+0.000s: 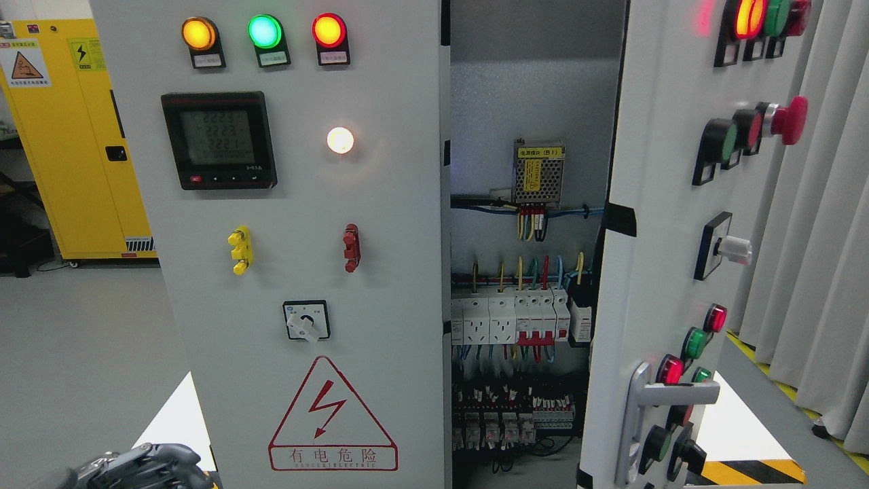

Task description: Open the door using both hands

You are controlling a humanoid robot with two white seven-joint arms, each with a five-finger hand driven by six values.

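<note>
Grey right door [652,272], swung open

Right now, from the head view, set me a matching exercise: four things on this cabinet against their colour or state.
Things:
1. right door
2. meter
3. warning triangle
4. mushroom button

Colour or state:
A. black frame, lit screen
B. red outline, lightning bolt
C. swung open
D. red, sticking out

Pairs: 1-C, 2-A, 3-B, 4-D
</note>
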